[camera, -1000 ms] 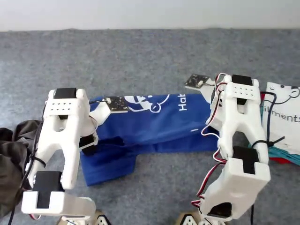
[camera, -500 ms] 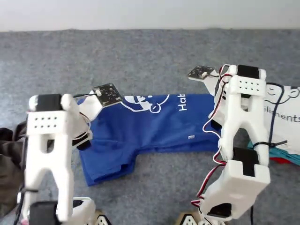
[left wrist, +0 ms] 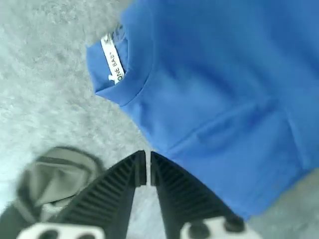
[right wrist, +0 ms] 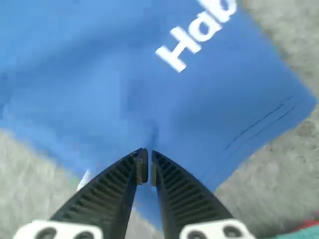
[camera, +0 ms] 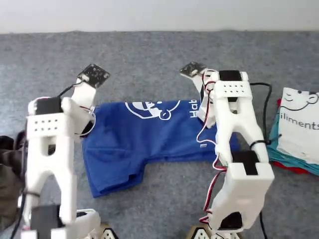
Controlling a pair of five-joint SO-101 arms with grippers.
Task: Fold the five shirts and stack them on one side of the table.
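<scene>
A blue shirt (camera: pixel 149 134) lies folded lengthwise across the middle of the grey table, its white print facing up. My left gripper (camera: pixel 87 128) hangs over the shirt's left end. In the left wrist view this gripper (left wrist: pixel 146 163) is shut and empty, above the table beside the blue shirt (left wrist: pixel 224 99), near its collar label (left wrist: pixel 113 64). My right gripper (camera: pixel 204 113) is over the shirt's right part. It (right wrist: pixel 146 160) is shut and empty, just above the blue cloth (right wrist: pixel 124 74) below the white lettering (right wrist: pixel 199 35).
A stack of folded shirts (camera: pixel 299 124), white on top with teal and red beneath, sits at the right edge. A dark heap of unfolded shirts (camera: pixel 10 174) lies at the left edge; an olive one (left wrist: pixel 55 179) shows beside my left gripper. Bare table stretches behind the blue shirt.
Both grippers have shut, and the left one has risen. The right arm has swung left, the left arm back and outward. The shirt now lies flatter.
</scene>
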